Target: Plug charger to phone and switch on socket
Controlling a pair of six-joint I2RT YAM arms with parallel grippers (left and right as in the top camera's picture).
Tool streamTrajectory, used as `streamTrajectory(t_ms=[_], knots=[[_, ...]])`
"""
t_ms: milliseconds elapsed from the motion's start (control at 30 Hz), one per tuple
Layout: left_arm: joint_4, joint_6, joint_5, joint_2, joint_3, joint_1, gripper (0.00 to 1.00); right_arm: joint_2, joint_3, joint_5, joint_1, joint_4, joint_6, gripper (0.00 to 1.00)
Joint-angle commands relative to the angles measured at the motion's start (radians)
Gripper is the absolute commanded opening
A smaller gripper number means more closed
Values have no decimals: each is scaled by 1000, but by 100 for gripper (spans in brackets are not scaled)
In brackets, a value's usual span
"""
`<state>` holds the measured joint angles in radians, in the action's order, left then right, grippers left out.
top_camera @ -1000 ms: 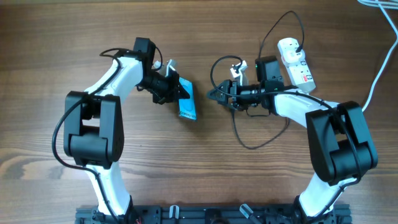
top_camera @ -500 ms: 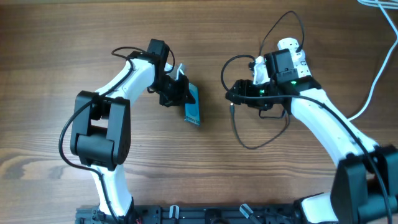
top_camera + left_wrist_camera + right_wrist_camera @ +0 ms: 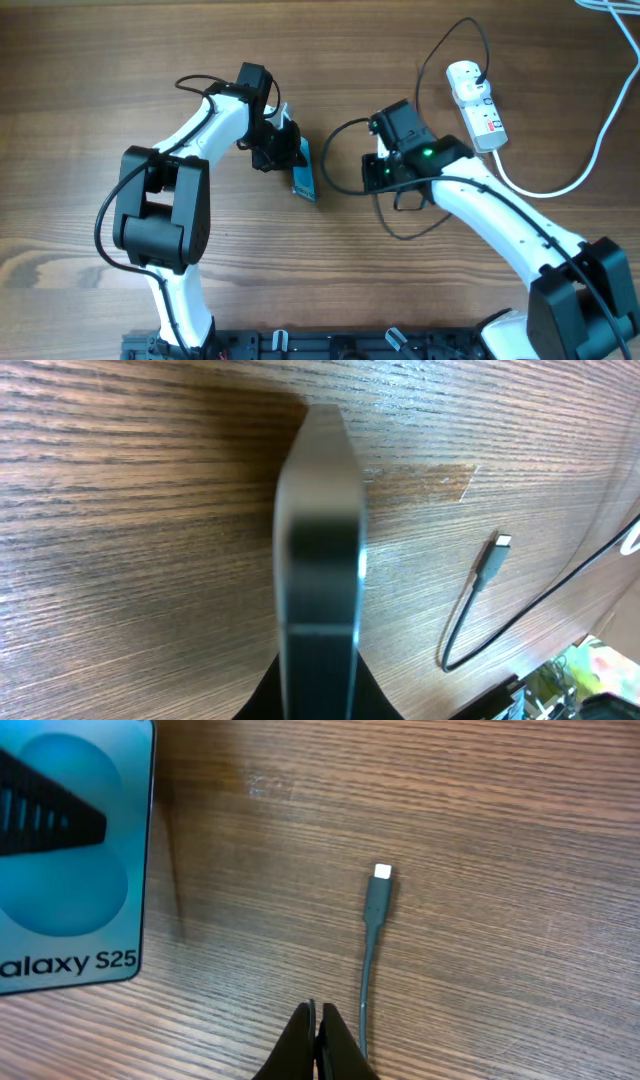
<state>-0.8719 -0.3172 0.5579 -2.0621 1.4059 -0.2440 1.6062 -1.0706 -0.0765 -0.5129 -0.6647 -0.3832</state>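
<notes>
The phone (image 3: 305, 180) stands on its long edge on the wooden table, and my left gripper (image 3: 283, 150) is shut on it. The left wrist view shows its thin dark edge (image 3: 320, 540) rising between my fingers. In the right wrist view its teal screen (image 3: 70, 870) reads "Galaxy S25". The charger's black cable lies loose, with its metal-tipped plug (image 3: 380, 880) flat on the wood and also seen from the left wrist (image 3: 495, 555). My right gripper (image 3: 316, 1010) is shut on nothing, just left of the cable. The socket (image 3: 478, 105) lies at the back right.
A thick white cord (image 3: 590, 150) runs from the socket toward the table's right edge. The black cable (image 3: 470, 25) loops (image 3: 430, 220) on the table under my right arm and arcs up behind the socket.
My right gripper has closed from open and moved slightly away from the phone. The left gripper lowered the phone slightly and then held still.
</notes>
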Motion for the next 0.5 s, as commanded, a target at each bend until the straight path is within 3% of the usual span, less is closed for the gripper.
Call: streamTrajectory(t_ms=[0, 467], knots=[[0, -8, 5, 20, 12, -1, 4, 43, -1, 93, -34, 5, -3, 4], [-5, -8, 5, 20, 11, -1, 4, 201, -1, 79, -38, 12, -13, 11]])
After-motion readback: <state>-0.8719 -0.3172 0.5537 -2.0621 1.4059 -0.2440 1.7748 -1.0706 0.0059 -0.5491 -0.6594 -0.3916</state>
